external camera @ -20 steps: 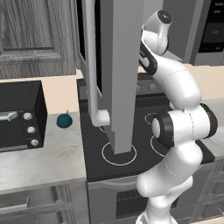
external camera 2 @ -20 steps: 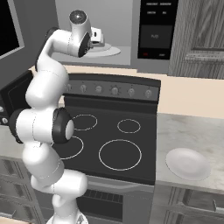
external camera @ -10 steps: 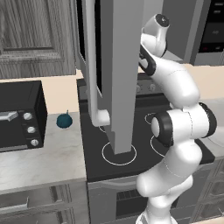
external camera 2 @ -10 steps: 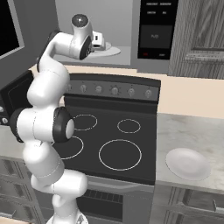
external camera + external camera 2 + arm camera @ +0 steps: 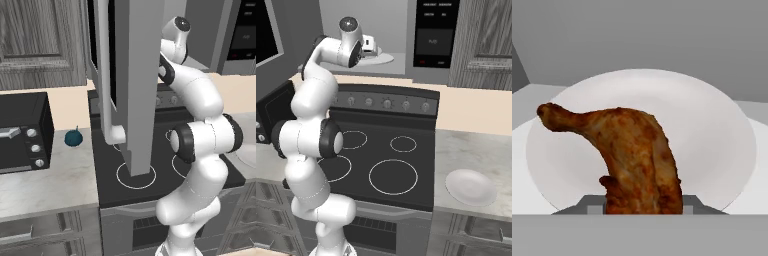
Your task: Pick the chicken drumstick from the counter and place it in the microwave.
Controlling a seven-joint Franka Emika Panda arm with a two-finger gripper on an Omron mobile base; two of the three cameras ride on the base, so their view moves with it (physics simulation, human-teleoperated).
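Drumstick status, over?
End effector shut on the chicken drumstick, inside the microwave. Drumstick hangs over the white round plate; contact with it unclear. Door open, nothing blocking.

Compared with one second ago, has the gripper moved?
Yes, slightly: in the right base view the gripper sank a little toward the white tray.

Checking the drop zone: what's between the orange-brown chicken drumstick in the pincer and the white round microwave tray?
A plate; in the hand view the orange-brown chicken drumstick hangs directly over the plate on the white round microwave tray.
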